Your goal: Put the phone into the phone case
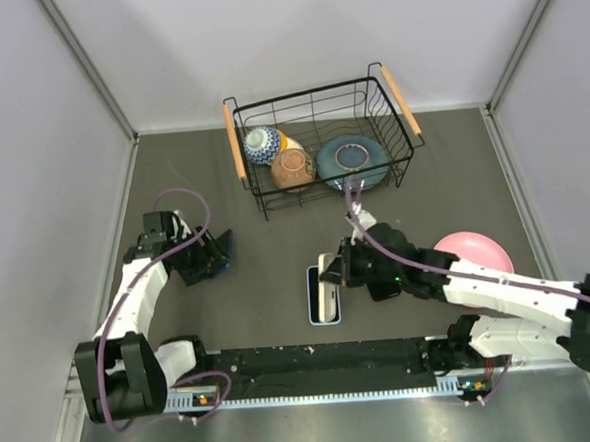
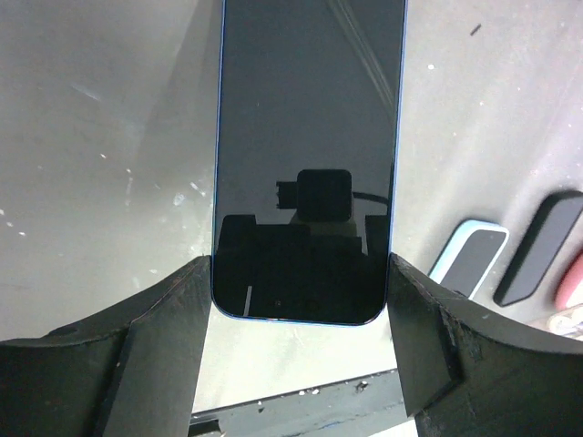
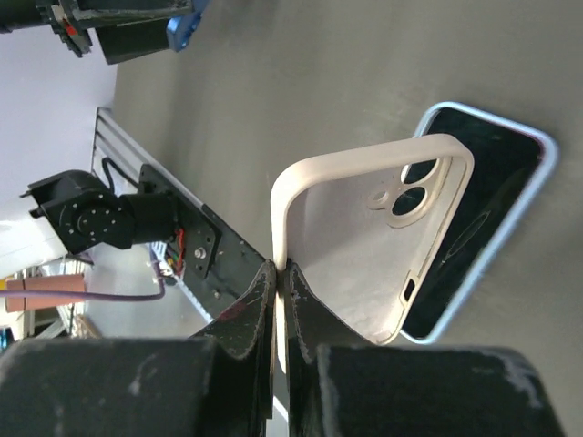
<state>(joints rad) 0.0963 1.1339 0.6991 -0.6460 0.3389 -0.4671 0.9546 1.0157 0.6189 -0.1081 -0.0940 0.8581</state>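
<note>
black fingers (image 2: 155, 337) of the left gripper (image 2: 301, 278) are clamping the lower end of a blue-edged phone (image 2: 310, 137), its dark screen mirroring the wrist camera; it is being held in front of the wire basket (image 1: 234, 143), off to its left. straight in front of the basket, the right gripper (image 3: 281, 273) is pinching one rim of the cream phone case (image 3: 351, 241), tilting it over a second, pale-blue-rimmed phone (image 3: 487, 182) that is lying flat on the table (image 1: 276, 237). inside the basket a patterned bowl (image 1: 262, 143), a brown bowl (image 1: 293, 168) and a teal plate (image 1: 353, 160) are sitting. a pink plate (image 1: 474, 248) is lying in front of the basket's right end.
</note>
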